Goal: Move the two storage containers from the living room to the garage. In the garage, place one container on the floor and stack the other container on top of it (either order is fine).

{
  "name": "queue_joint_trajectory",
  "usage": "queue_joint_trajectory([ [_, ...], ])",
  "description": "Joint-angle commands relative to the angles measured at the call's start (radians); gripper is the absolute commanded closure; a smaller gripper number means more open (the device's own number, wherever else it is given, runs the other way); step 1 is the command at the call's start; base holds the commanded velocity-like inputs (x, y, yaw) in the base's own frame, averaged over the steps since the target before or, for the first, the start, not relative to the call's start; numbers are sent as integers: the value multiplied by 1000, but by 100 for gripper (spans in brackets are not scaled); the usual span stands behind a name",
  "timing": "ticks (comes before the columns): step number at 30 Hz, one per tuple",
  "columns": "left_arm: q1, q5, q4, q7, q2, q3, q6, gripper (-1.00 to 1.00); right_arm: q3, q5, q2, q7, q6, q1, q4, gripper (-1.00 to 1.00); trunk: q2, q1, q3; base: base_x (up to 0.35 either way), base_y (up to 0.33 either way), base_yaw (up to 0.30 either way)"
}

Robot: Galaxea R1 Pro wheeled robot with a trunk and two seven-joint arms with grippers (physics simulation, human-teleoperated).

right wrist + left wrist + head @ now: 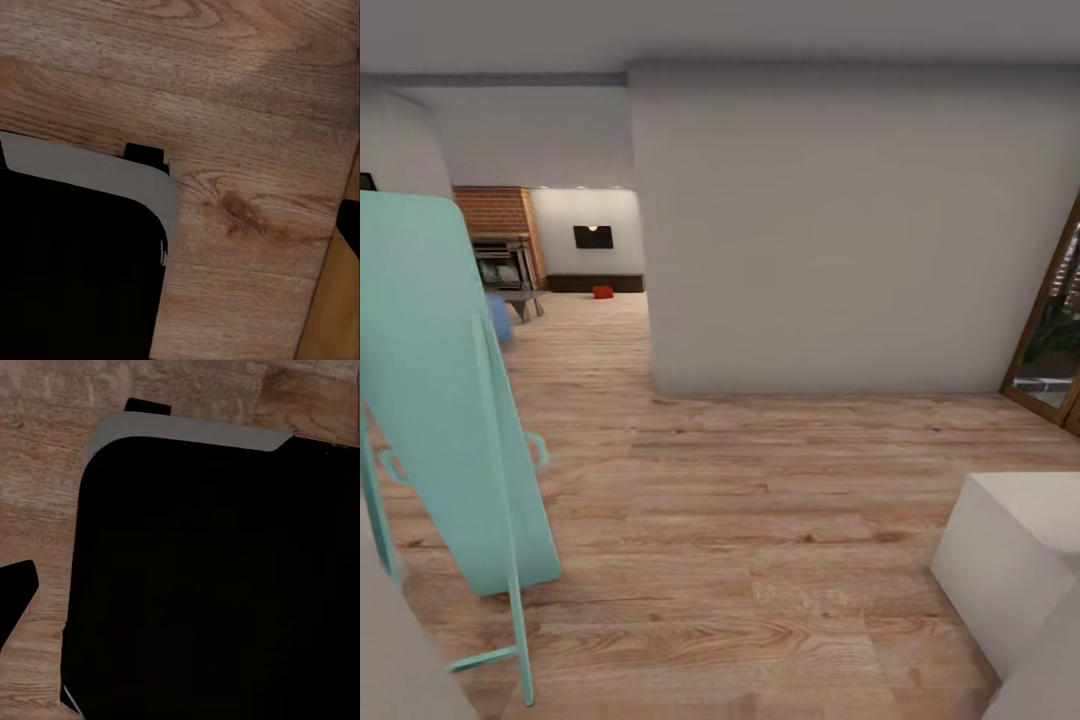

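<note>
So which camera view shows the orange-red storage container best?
The head view: the storage container sits far off on the wood floor, below the dark wall screen. Both wrist views show floor planks and the robot's dark body instead.

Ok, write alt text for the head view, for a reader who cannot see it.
A light wood plank floor runs past a plain white wall toward a distant room, where a small orange-red storage container sits on the floor below a black wall TV beside a red brick column. A teal folding frame leans at the left; a white block stands at the right.
</note>
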Motion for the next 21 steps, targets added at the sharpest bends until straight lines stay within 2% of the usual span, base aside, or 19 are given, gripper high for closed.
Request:
queue_joint_trajectory([
  [1,0,9,1,3,-2,0,3,-100,6,-1,-2,-6,-5,-1,3,-100,0,1,-1,322,0,0],
  [21,1,8,1,8,0,0,1,-100,9,-1,0,-17,-2,-1,3,-100,0,1,-1,322,0,0],
])
